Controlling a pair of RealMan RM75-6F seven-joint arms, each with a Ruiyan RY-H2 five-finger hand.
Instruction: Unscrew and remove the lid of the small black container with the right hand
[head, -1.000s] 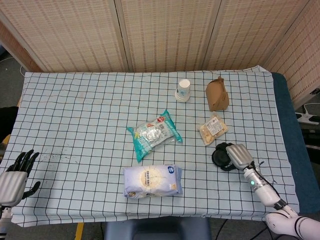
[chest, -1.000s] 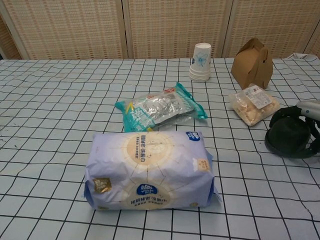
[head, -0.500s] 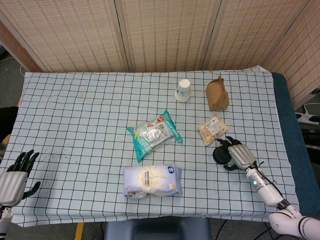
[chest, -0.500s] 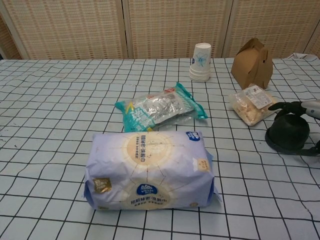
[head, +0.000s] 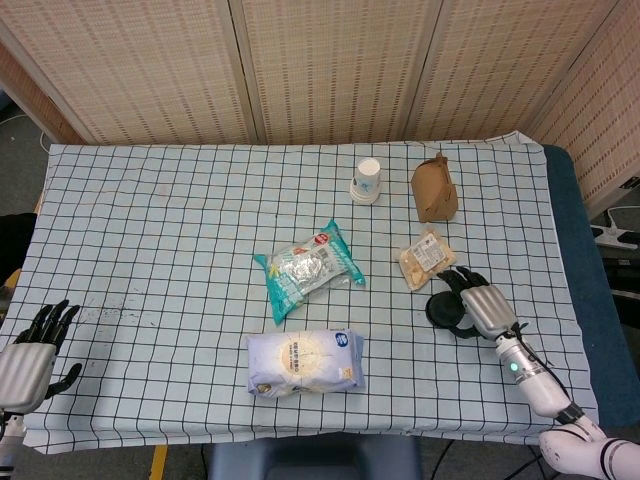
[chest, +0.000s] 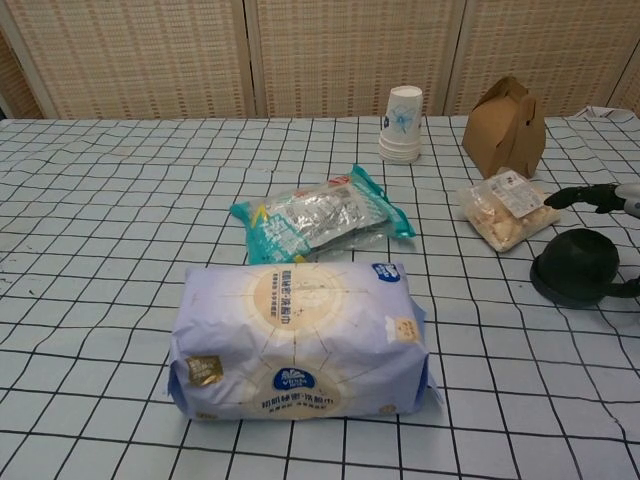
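The small black container (head: 438, 311) stands on the checked cloth at the right, its lid on top; in the chest view the small black container (chest: 577, 267) sits near the right edge. My right hand (head: 486, 309) is just to its right with fingers spread apart. One of its fingers (chest: 585, 196) reaches over the container without touching, and another shows low beside it. Nothing is held. My left hand (head: 27, 364) lies at the near left corner of the table, fingers apart and empty.
A clear snack packet (head: 427, 257) lies just behind the container, with a brown paper box (head: 434, 188) and a stack of paper cups (head: 367, 181) further back. A teal snack bag (head: 307, 268) and a wet-wipes pack (head: 305, 362) lie mid-table.
My right hand was wrapped over the container's lid a second ago. It has since spread its fingers and come off the lid. The left hand has not moved.
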